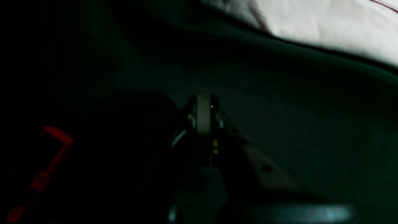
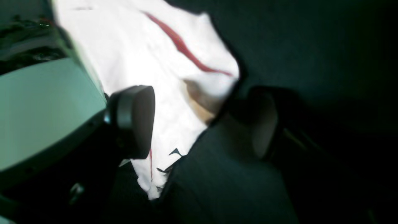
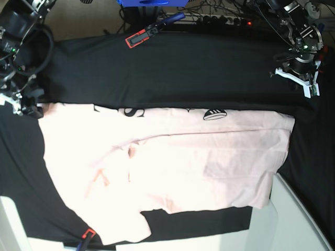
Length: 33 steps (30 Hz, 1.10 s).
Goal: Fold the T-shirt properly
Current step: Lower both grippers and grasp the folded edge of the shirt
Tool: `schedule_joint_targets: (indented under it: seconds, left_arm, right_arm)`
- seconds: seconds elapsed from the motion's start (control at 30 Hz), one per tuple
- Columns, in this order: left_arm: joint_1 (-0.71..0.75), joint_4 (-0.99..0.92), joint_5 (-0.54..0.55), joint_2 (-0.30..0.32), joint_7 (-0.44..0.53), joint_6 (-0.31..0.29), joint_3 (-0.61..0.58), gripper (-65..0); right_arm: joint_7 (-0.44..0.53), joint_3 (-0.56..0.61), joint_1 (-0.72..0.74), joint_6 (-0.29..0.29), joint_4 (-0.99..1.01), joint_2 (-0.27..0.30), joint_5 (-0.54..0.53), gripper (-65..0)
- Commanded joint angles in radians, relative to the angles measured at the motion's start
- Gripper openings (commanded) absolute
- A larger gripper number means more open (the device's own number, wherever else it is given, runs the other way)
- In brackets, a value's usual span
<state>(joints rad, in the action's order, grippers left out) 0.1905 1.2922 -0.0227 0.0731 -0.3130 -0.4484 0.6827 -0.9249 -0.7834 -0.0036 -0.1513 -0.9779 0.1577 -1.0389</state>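
- Across the middle of the black tablecloth point(image 3: 172, 73) lies the one T-shirt point(image 3: 172, 162), pale pink and spread nearly flat. Its far long edge is turned over in a narrow strip, where bits of black lettering point(image 3: 214, 114) peek out; one sleeve reaches toward the near left.
- Judged from that, the fold is barely begun: one lengthwise turn-over at most, with the sleeves and the cross folds all left to do.
- Two arms, one at each far corner. The right gripper point(image 2: 199, 121) sits at the shirt's far left corner, its pads spread wide either side of the cloth edge, one pad point(image 2: 136, 121) over the pink fabric; it has hold of nothing that I can see.
- The left gripper point(image 1: 203, 107) hovers over bare tablecloth at the far right, fingers pressed together and empty, the shirt's edge well beyond it.
- Two red-tipped clamps: one point(image 3: 152, 31) at the far table edge, one point(image 3: 86, 235) at the near left.
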Motion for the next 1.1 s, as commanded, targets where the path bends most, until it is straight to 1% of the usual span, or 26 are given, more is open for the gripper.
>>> schedule_joint_targets:
  seconds: [0.0,0.23,0.4,0.5,0.63,0.7,0.8,0.9,0.93,0.97,1.0,1.07]
  left_arm:
    - [0.005,0.019,0.008,0.015,0.019,0.004,0.006,-64.7]
    - [0.007,0.019,0.008,0.014,0.019,0.004,0.006,-64.7]
    - [0.007,0.019,0.008,0.014,0.019,0.004,0.006,-64.7]
    - [0.007,0.019,0.008,0.014,0.019,0.004,0.006,-64.7]
    - [0.007,0.019,0.008,0.014,0.019,0.004,0.007,-64.7]
    - [0.007,0.019,0.008,0.014,0.019,0.004,0.007,-64.7]
    - [0.007,0.017,0.008,0.014,0.019,0.004,0.007,-64.7]
    - [0.002,0.017,0.01,0.014,0.015,0.001,0.007,-64.3]
    - [0.002,0.016,0.01,0.014,0.015,0.001,0.004,-63.0]
    - [0.002,0.016,0.01,0.012,0.013,0.0,0.002,-60.3]
    - [0.0,0.016,0.01,0.012,0.013,0.0,0.001,-56.4]
    - [-0.001,0.016,0.023,0.011,0.013,0.0,0.001,-46.0]
  right_arm:
    - [0.017,-0.001,0.006,0.009,-0.011,0.019,0.019,-21.5]
    - [0.017,0.002,0.009,0.009,-0.011,0.016,0.019,-21.5]
    - [0.023,0.081,0.009,0.009,-0.009,-0.004,0.015,-21.5]
    - [0.046,0.121,0.024,0.008,-0.009,-0.031,0.018,-21.5]
    - [0.071,0.163,0.029,0.008,-0.009,-0.034,0.015,-22.2]
    - [0.074,0.173,0.032,0.008,-0.009,-0.034,0.015,-28.6]
    - [0.074,0.172,0.043,0.008,-0.009,-0.034,0.018,-44.8]
    - [0.074,0.169,0.043,0.008,-0.009,-0.03,0.018,-53.1]
    - [0.074,0.169,0.043,0.008,-0.009,-0.03,0.018,-56.3]
    - [0.074,0.172,0.043,0.008,-0.009,-0.028,0.018,-61.5]
    - [0.074,0.175,0.043,0.008,-0.009,-0.028,0.018,-65.0]
    - [0.073,0.175,0.043,0.008,-0.009,-0.028,0.018,-64.3]
